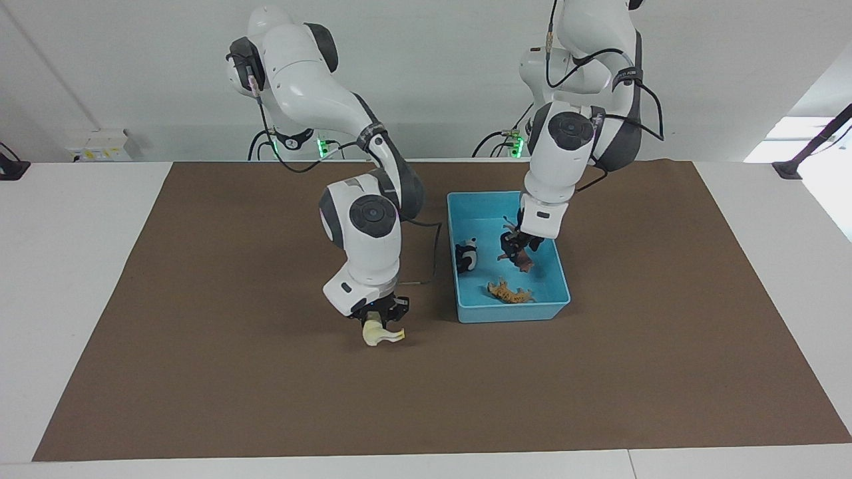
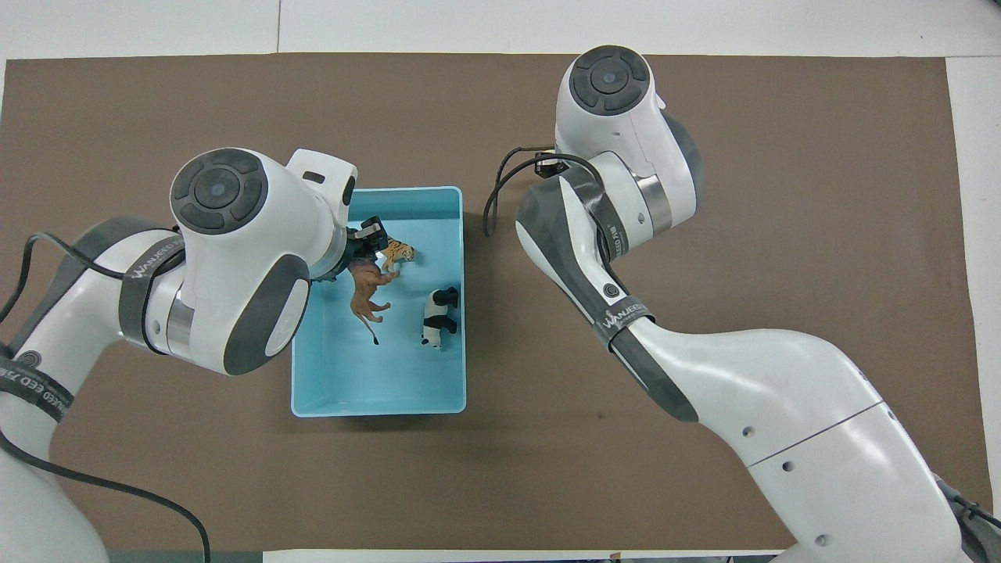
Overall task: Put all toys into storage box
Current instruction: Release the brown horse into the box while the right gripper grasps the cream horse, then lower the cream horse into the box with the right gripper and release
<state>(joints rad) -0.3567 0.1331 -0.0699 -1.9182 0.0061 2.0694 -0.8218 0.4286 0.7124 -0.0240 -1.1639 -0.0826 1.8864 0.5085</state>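
I see a light blue storage box (image 1: 467, 313), an orange striped tiger (image 1: 509, 292), a black-and-white panda (image 1: 467, 255), a brown lion (image 2: 367, 291), a cream-white duck (image 1: 381, 334), and a brown mat (image 1: 200, 299).

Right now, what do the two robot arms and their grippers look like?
Both arms have glossy white shells with dark grey joint caps and grey bands printed with white lettering. Black cables run along them. The left gripper and right gripper are small, black and two-fingered.

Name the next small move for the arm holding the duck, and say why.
Probably carry it sideways toward the storage box. The right pincer grips the cream duck over bare mat, outside the box. The panda and tiger lie inside, and the left pincer has the lion over it.
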